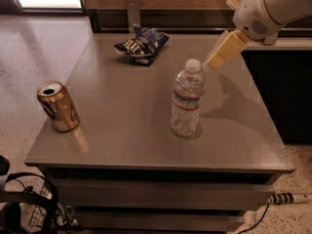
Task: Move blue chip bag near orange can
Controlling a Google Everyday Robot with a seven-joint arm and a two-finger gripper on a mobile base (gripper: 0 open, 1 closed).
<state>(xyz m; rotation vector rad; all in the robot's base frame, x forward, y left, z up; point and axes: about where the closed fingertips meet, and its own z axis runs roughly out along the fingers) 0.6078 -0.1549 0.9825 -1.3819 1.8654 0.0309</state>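
Note:
The blue chip bag [142, 44] lies crumpled at the far edge of the grey table [122, 130], left of centre. The orange can [58, 106] stands upright near the table's front left corner, its top open. My gripper [222, 52] hangs above the table's right half, just right of the water bottle's cap and well right of the bag. It is empty and touches nothing.
A clear plastic water bottle [187, 100] stands upright mid-table, between gripper and can. A dark counter [282, 82] flanks the table's right side. Black cables [24, 204] lie on the floor at front left, and a power strip [285, 198] at front right.

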